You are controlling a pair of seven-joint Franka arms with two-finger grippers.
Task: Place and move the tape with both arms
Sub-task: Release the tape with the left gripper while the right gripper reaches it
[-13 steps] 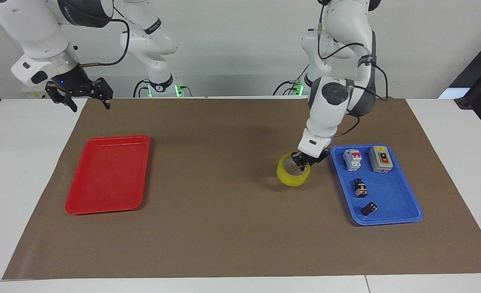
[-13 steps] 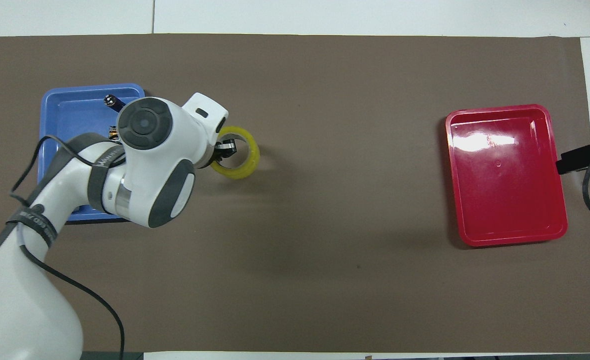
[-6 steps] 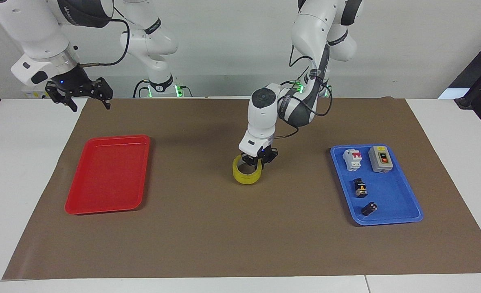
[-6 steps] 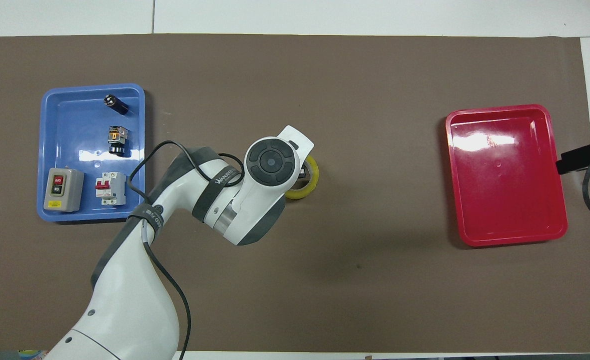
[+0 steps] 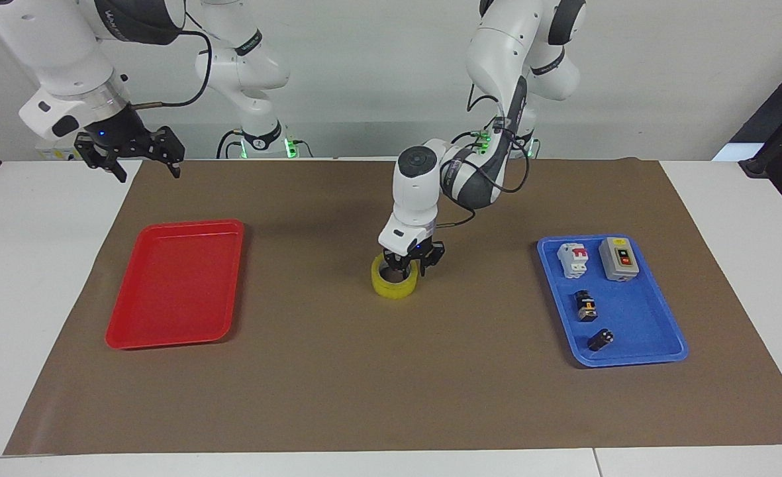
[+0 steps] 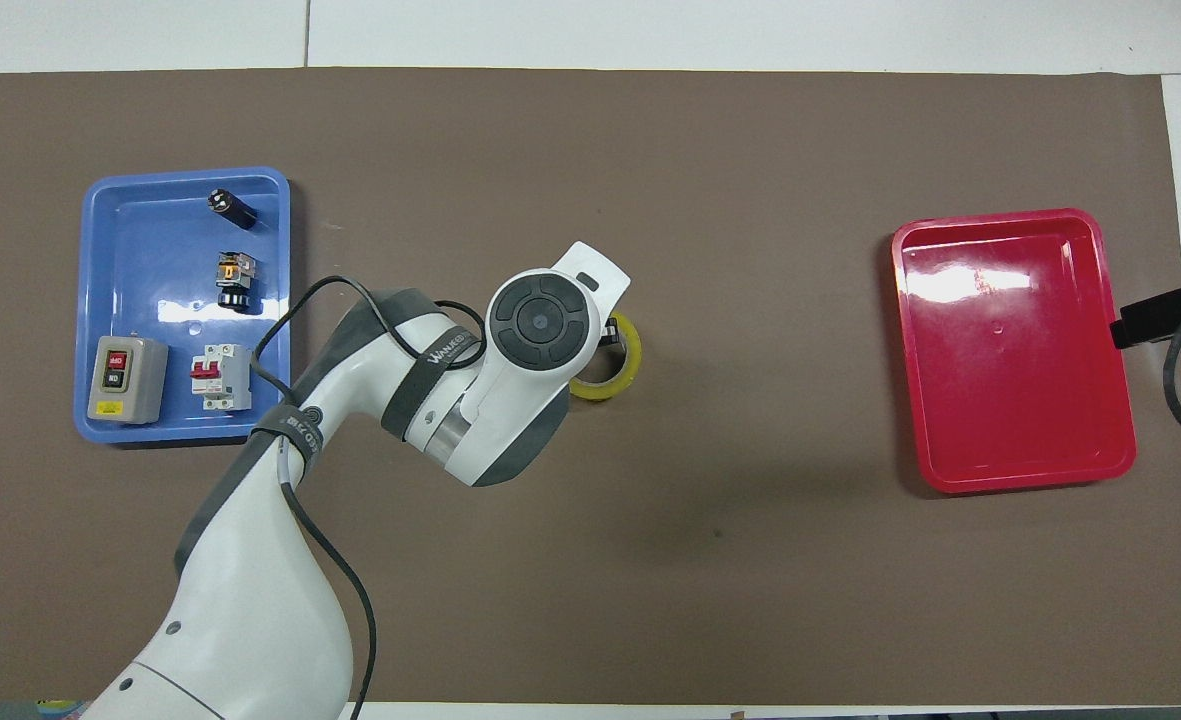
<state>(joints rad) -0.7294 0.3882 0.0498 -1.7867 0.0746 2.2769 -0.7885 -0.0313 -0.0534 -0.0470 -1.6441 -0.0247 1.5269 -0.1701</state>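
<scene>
The yellow tape (image 5: 394, 286) (image 6: 625, 362) lies flat on the brown mat near the middle of the table. My left gripper (image 5: 409, 262) reaches down onto the roll's rim on the side toward the left arm's end. The left wrist (image 6: 540, 322) covers most of the roll and that gripper in the overhead view. My right gripper (image 5: 147, 173) hangs open and empty high up at the red tray's outer side, level with the tray, and that arm waits.
An empty red tray (image 5: 175, 285) (image 6: 1015, 350) lies toward the right arm's end. A blue tray (image 5: 629, 311) (image 6: 150, 230) toward the left arm's end holds a grey switch box (image 5: 619, 258), a white breaker (image 5: 573, 258) and two small black parts.
The left arm carried the tape from beside the blue tray to the middle of the mat and lowered it onto the mat. The right arm has not moved.
</scene>
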